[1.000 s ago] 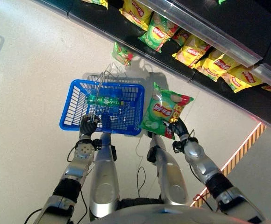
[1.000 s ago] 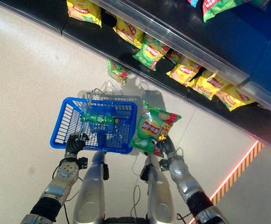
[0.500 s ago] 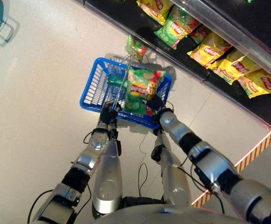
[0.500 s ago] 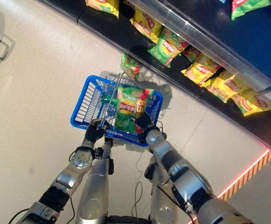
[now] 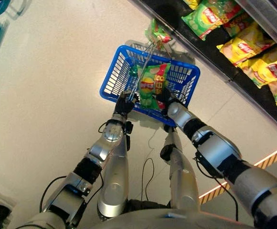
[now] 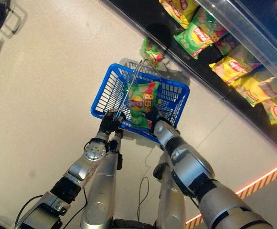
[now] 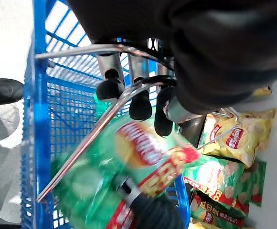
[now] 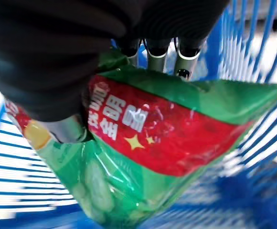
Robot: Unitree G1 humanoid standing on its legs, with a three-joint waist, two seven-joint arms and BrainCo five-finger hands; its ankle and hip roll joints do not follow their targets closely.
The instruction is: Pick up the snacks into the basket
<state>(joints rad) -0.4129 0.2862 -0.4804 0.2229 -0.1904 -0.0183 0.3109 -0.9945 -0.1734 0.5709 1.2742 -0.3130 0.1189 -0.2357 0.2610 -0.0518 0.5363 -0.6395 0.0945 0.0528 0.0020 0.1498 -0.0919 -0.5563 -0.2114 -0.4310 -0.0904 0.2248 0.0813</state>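
L eye view: one blue basket (image 5: pixel 114 78) is hanging over the floor (image 5: pixel 47 95). One green snack bag (image 5: pixel 150 86) w/ a red corner is being lowered into it by the right hand. Left hand (image 5: pixel 125 103) is reaching fwd, fingers curling round the basket's wire handle (image 5: pixel 145 59). Right hand (image 5: pixel 165 98) is pinching the bag's lower edge.

L wrist view: fingers (image 7: pixel 140 102) are hooking the handle.

R wrist view: thumb & fingers (image 8: pixel 157 50) are squeezing the shiny bag.

Green foil snack bag (image 8: pixel 143 143): white characters and a small star on a red band, centre of the right wrist view; wording not made out.
Yellow shelf bags (image 5: pixel 246 47): red oval logos, upper right; lettering too small.
Striped floor line (image 5: pixel 253 167): lower right; no wording.
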